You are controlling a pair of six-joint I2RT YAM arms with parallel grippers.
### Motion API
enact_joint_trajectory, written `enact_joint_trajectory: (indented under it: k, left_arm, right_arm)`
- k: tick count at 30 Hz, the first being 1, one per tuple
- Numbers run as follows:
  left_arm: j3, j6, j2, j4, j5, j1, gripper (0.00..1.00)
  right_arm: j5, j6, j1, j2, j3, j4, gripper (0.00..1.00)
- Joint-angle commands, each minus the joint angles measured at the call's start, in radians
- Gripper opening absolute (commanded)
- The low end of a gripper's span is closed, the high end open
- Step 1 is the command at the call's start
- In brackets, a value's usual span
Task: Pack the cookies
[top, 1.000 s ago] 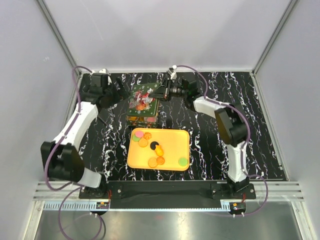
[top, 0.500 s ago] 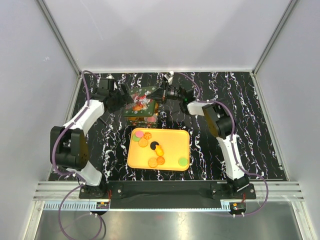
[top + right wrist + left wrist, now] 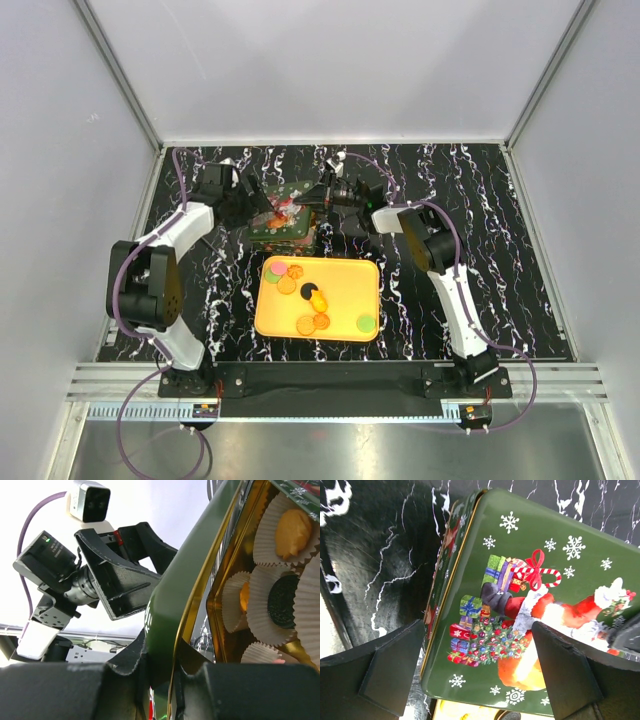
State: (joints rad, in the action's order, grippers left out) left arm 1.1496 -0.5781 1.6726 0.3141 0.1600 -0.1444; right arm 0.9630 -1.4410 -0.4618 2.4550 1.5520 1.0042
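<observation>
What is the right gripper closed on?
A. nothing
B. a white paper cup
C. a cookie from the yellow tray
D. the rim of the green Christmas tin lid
D: the right wrist view shows the right gripper pinching the rim of the green lid.

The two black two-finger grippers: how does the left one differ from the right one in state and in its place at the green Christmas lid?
The left gripper is open; the right gripper is shut on the rim of the green metal lid with the Santa picture. The left gripper faces the lid's printed top; the right gripper bites its edge. Both are black and work at the same lid.
</observation>
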Motion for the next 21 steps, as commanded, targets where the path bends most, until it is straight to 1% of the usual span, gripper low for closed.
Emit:
enact_joint_trajectory:
  k: [1, 8, 12, 16, 21]
  left_arm:
    - [-0.03, -0.003, 0.003, -0.092, 0.05, 0.0, 0.95]
    - [-0.033, -0.005, 0.01, -0.109, 0.062, 0.0, 0.95]
    - [-0.033, -0.003, 0.022, -0.109, 0.067, 0.0, 0.94]
    - [-0.034, 0.0, 0.029, -0.107, 0.067, 0.0, 0.94]
    - [-0.028, 0.0, 0.035, -0.101, 0.062, -0.001, 0.93]
  right_arm:
    - [0.019, -0.004, 0.012, 0.002, 0.031, 0.071, 0.0]
    - [0.014, -0.012, 0.026, 0.027, 0.028, 0.07, 0.0]
    - [0.011, -0.015, 0.031, 0.035, 0.025, 0.071, 0.05]
    - [0.006, -0.018, 0.04, 0.038, 0.014, 0.076, 0.13]
    - [0.017, -0.021, 0.045, 0.044, 0.008, 0.074, 0.16]
